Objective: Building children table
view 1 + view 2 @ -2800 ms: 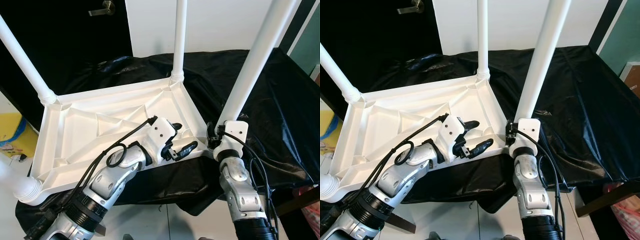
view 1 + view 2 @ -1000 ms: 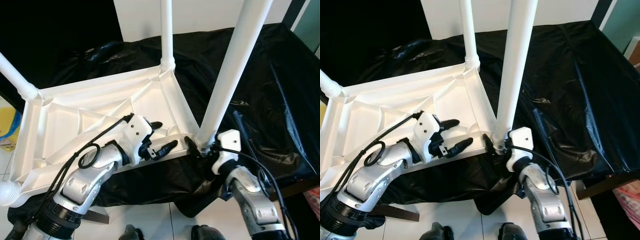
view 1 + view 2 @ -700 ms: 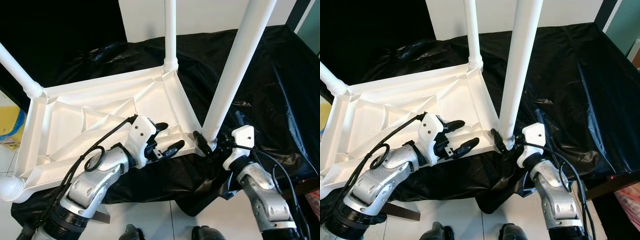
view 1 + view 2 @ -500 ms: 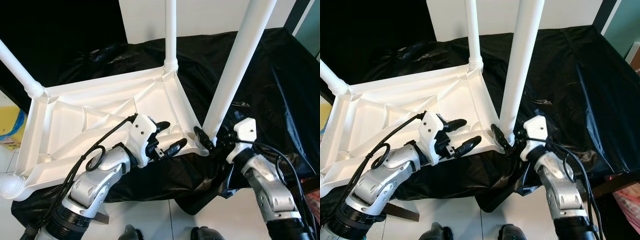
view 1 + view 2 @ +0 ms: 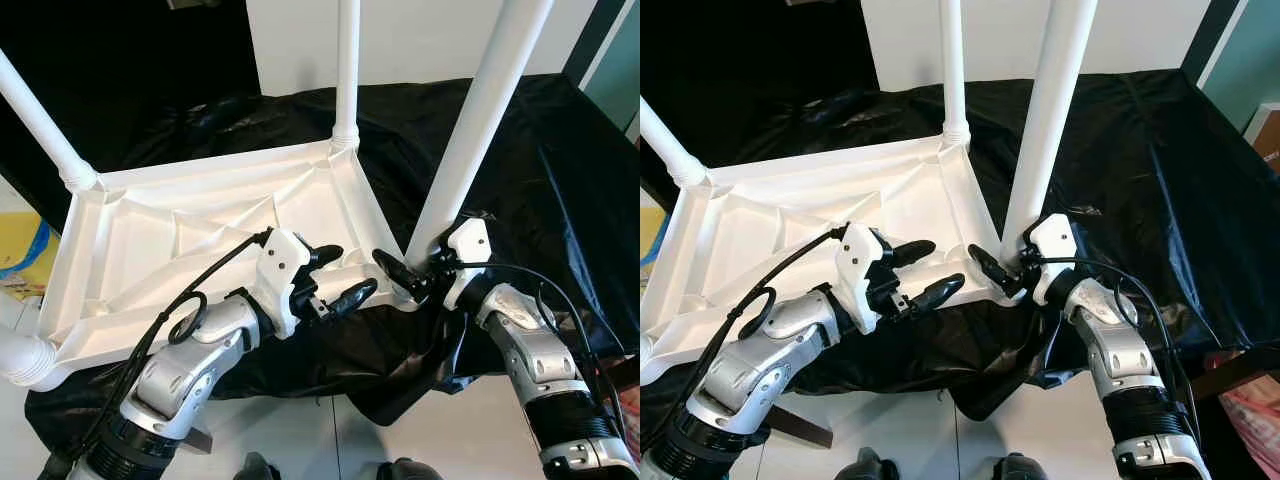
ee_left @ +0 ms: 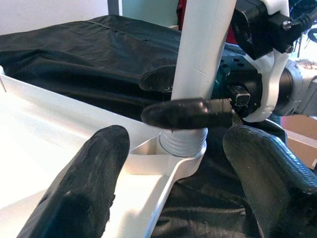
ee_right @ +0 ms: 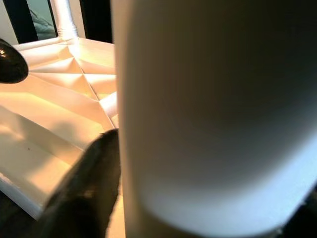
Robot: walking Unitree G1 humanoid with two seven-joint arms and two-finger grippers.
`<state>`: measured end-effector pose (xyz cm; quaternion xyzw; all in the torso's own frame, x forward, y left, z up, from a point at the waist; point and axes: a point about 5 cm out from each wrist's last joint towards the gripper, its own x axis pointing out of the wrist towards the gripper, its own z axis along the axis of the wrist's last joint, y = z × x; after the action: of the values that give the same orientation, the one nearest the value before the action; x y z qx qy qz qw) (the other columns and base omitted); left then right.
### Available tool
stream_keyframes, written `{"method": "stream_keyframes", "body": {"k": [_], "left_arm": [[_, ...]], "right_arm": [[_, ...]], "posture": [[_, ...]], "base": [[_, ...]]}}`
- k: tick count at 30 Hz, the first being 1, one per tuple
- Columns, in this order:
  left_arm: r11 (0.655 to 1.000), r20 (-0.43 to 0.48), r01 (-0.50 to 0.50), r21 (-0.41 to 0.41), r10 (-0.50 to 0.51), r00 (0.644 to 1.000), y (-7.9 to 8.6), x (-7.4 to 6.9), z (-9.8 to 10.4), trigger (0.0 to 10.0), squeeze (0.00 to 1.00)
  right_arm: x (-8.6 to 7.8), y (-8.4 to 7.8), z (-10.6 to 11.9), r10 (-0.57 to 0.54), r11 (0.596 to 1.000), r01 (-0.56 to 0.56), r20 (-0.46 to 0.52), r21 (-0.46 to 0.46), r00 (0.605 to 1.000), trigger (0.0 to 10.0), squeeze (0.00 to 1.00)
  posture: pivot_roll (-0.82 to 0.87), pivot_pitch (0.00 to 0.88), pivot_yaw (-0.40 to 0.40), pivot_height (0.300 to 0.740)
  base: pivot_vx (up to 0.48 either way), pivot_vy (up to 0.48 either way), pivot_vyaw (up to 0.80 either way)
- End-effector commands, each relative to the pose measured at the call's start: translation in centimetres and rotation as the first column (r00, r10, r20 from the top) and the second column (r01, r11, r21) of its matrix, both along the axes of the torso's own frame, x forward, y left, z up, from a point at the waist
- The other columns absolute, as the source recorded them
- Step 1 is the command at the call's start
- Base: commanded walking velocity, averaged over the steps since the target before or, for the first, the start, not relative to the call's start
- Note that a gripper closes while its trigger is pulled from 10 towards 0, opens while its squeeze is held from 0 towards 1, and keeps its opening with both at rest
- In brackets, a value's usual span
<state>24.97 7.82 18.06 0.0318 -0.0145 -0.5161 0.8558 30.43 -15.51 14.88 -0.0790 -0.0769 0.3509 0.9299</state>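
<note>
A: What has changed?

B: The right gripper (image 5: 413,283) has swung in from 5 o'clock of the near leg (image 5: 478,125) and now clasps its base, one finger on each side. Earlier its wrist stood lower and farther out.

A: And the left gripper (image 5: 335,276)?

B: Unmoved, fingers spread, empty, over the near rim of the upturned white tabletop (image 5: 140,250).

A: How does the table lie?

B: Upside down on the black sheet (image 5: 560,190), legs pointing up, long axis running 9 to 3 o'clock.

White plastic kids' table (image 5: 200,225) upside down on black sheet, legs (image 5: 480,110) up
</note>
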Motion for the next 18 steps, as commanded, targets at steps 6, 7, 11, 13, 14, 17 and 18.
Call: {"method": "stream_keyframes", "body": {"k": [6,7,11,13,14,17,18], "left_arm": [[0.993,-0.016,0.114,0.015,-0.113,0.993,-0.6,-0.7,-0.4,10.0,0.00],[0.993,-0.016,0.114,0.015,-0.113,0.993,-0.6,-0.7,-0.4,10.0,0.00],[0.994,-0.019,0.108,0.013,-0.108,0.994,-0.5,-0.6,-0.5,10.0,0.00],[0.994,-0.020,0.105,0.012,-0.105,0.994,-0.5,-0.6,-0.6,10.0,0.00],[0.995,-0.020,0.096,0.009,-0.095,0.995,-0.5,-0.5,-0.7,10.0,0.00],[0.998,0.003,0.057,0.020,-0.057,0.998,-0.6,-0.1,-1.0,10.0,0.00],[0.999,0.007,0.045,0.026,-0.045,0.999,-0.6,0.0,-1.1,10.0,0.00]], "right_arm": [[-0.2,-0.6,-1.0,-0.003,1.000,0.002,-0.036,-0.020,0.999,0.0,0.00],[-0.2,-0.6,-1.0,-0.003,1.000,0.002,-0.036,-0.020,0.999,0.0,0.00],[-0.2,-0.9,-1.3,-0.037,0.999,0.036,-0.053,-0.013,0.998,10.0,0.00],[-0.2,-1.1,-1.4,-0.051,0.999,0.051,-0.058,-0.006,0.997,10.0,0.00],[-0.1,-1.1,-1.5,-0.079,0.997,0.079,-0.065,0.009,0.995,10.0,0.00],[0.1,-1.0,-1.4,-0.161,0.986,0.164,-0.064,0.035,0.985,10.0,0.00],[0.1,-0.9,-1.3,-0.192,0.980,0.194,-0.060,0.040,0.980,10.0,0.00]], "posture": [[-0.05,0.047,-0.006,0.740],[-0.05,0.047,-0.006,0.740],[-0.05,0.047,-0.004,0.740],[-0.05,0.049,-0.003,0.740],[-0.06,0.050,-0.004,0.740],[-0.06,0.055,-0.007,0.740],[-0.06,0.055,-0.007,0.740]], "base": [[0.000,0.000,0.00],[0.000,0.000,0.00],[0.000,0.000,0.00],[0.000,0.000,0.00],[0.000,0.000,0.00],[0.000,0.000,0.00],[0.000,0.000,0.00]]}}
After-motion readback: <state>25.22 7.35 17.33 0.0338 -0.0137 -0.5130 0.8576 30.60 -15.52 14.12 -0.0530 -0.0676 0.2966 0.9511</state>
